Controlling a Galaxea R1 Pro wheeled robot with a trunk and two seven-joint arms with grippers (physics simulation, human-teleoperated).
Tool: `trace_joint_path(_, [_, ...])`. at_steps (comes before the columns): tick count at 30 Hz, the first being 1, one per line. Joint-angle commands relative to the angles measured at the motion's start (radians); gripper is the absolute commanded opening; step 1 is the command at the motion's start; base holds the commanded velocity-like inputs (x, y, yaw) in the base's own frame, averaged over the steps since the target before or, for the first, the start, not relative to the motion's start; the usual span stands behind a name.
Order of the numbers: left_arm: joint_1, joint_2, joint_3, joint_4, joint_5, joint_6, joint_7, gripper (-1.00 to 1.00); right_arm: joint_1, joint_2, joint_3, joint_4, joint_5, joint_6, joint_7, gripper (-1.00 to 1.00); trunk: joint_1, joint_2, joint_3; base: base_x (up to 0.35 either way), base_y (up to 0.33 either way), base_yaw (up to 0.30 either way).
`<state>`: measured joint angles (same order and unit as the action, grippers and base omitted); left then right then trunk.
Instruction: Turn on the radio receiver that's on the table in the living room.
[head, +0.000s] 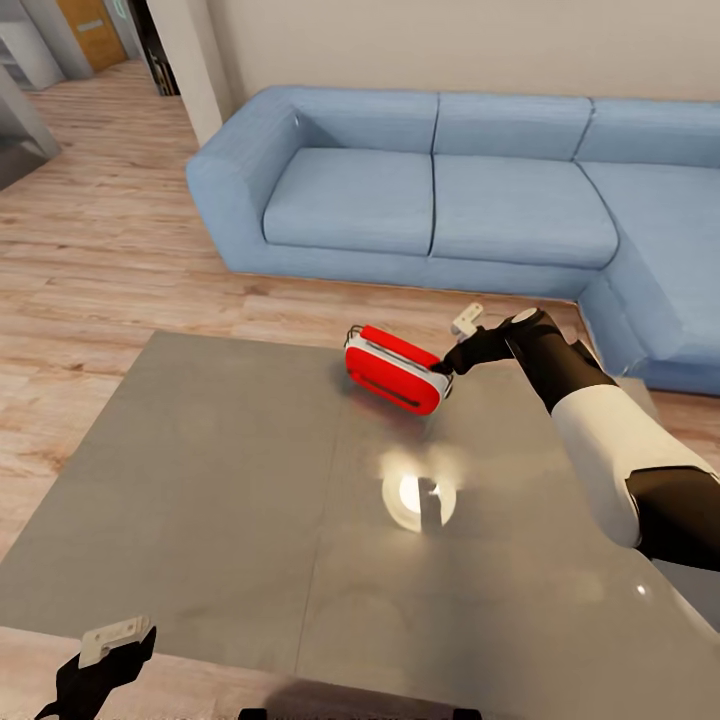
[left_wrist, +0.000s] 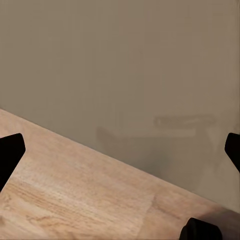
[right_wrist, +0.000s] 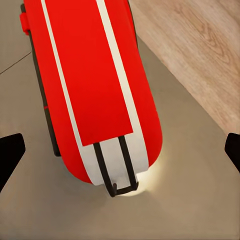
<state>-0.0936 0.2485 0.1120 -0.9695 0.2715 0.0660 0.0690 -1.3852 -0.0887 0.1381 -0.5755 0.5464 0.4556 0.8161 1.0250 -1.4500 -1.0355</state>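
The radio receiver (head: 394, 370) sits on the far half of the table (head: 220, 500), tilted, with its red and white body lying at an angle and 1 end toward the right gripper (head: 447, 368). The glossy grey tabletop shows a bright round light reflection (head: 418, 497) just in front of the radio. The right arm (head: 590, 420) reaches from the right side across the table, and its dark gripper tip meets the radio's right end. In the right wrist view the radio (right_wrist: 95, 90) lies lengthwise ahead of the camera, its rounded end with a thin black wire bail nearest, and the 2 black fingertips (right_wrist: 10, 155) stand wide apart at either edge with the radio between them but not touching either.

The left gripper (head: 105, 660) hangs low at the near left corner of the table, over the edge. In the left wrist view its fingertips (left_wrist: 11, 150) also stand far apart, framing the grey tabletop and the light wood floor (left_wrist: 75, 200).

Beyond the table a blue L-shaped sofa (head: 440, 200) stands against the beige wall (head: 450, 45).
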Motion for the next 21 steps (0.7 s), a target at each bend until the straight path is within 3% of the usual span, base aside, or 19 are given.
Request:
trace_joint_path(1, [0.0, 0.0, 0.0, 0.0, 0.0, 0.0, 0.0, 1.0, 0.0, 0.0, 0.0, 0.0, 0.001, 0.0, 0.0, 1.0, 0.0, 0.0, -0.002, 0.0, 0.0, 0.0])
trace_joint_path(21, [0.0, -0.001, 0.0, 0.0, 0.0, 0.0, 0.0, 1.0, 0.0, 0.006, 0.003, -0.015, 0.003, -0.003, -0.001, 1.0, 0.0, 0.0, -0.015, 0.0, 0.0, 0.0])
